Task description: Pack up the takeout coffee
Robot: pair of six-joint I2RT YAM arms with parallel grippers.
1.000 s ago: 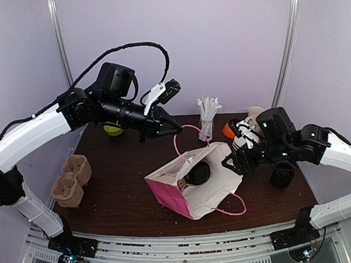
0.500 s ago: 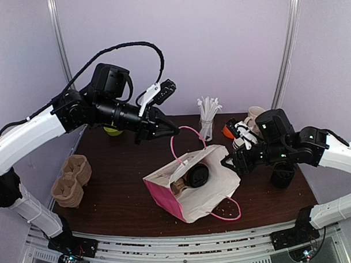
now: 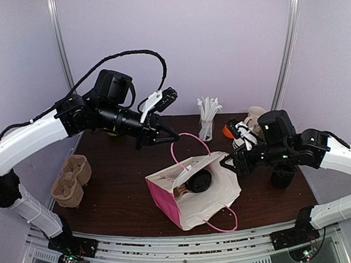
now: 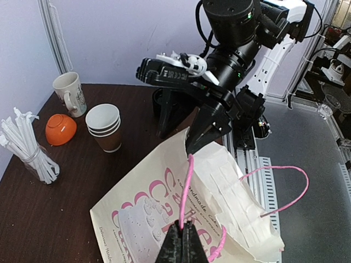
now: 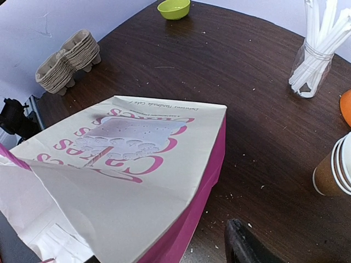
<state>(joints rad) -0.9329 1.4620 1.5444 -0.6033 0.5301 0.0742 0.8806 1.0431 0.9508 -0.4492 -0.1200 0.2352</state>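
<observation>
1. The cream paper bag with pink sides (image 3: 215, 193) has slid toward my bases, and its mouth is turned more to the front than a second ago. I judge it is being stood up.
2. My left gripper (image 3: 175, 133) is clenched on the bag's pink cord handle (image 4: 188, 186), and the cord is taut.
3. My right gripper (image 3: 227, 160) is at the bag's open rim. I cannot tell whether it pinches the paper.
4. The brown paper cup with black lid (image 3: 198, 180) is inside the bag, lid toward the mouth, now slightly deeper. Packing looks nearly done.

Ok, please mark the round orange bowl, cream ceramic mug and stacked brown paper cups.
Round orange bowl (image 4: 60, 129): left wrist view, middle.
Cream ceramic mug (image 4: 70, 94): left wrist view, wall.
Stacked brown paper cups (image 4: 109, 141): left wrist view, wall.
</observation>
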